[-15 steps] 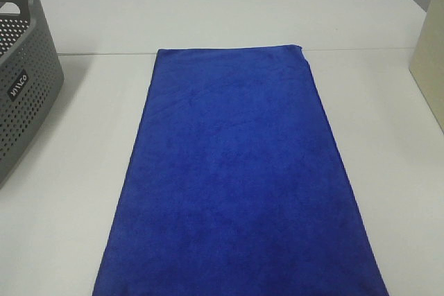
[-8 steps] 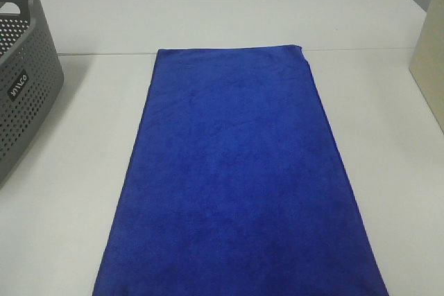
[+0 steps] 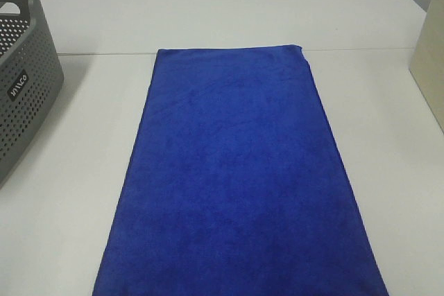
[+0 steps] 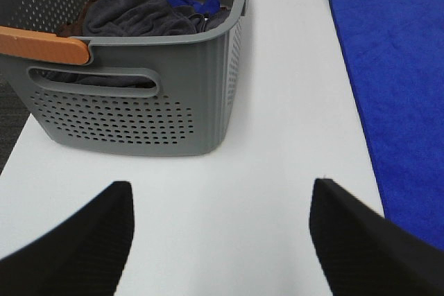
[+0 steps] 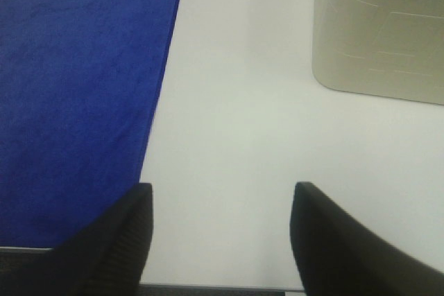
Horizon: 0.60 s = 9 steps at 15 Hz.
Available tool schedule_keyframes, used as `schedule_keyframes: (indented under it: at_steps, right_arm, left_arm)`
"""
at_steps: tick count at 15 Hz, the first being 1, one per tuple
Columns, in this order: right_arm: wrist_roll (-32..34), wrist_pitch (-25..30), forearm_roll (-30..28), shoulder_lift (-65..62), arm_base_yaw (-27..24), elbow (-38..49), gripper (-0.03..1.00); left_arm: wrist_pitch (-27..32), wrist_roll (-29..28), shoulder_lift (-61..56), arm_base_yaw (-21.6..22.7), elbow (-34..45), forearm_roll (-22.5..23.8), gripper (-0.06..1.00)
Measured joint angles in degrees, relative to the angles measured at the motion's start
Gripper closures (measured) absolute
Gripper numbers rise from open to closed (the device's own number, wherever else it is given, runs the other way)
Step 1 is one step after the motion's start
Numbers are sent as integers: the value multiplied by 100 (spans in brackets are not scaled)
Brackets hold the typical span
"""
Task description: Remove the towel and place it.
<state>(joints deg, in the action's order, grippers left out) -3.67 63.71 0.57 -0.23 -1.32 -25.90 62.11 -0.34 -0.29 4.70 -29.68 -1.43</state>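
The royal-blue towel point(image 3: 236, 178) lies flat and spread on the white table, running from the middle to the near edge. It also shows in the left wrist view point(image 4: 399, 88) and in the right wrist view point(image 5: 76, 95). My left gripper point(image 4: 218, 240) is open and empty over bare table between the grey basket point(image 4: 139, 102) and the towel's edge. My right gripper point(image 5: 218, 240) is open and empty over bare table just beside the towel's other long edge. Neither arm shows in the exterior view. No white label is visible.
The grey perforated basket point(image 3: 21, 81) stands at the left and holds dark grey and blue cloths point(image 4: 139, 12); an orange handle point(image 4: 41, 45) lies along its rim. A beige box point(image 3: 430, 53) stands at the right edge, also in the right wrist view point(image 5: 381, 29).
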Motion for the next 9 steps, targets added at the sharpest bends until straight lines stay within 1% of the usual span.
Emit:
schedule_keyframes:
  at_steps: [9]
  right_arm:
    - [0, 0, 0, 0, 0, 0, 37]
  left_arm:
    - [0, 0, 0, 0, 0, -6, 29]
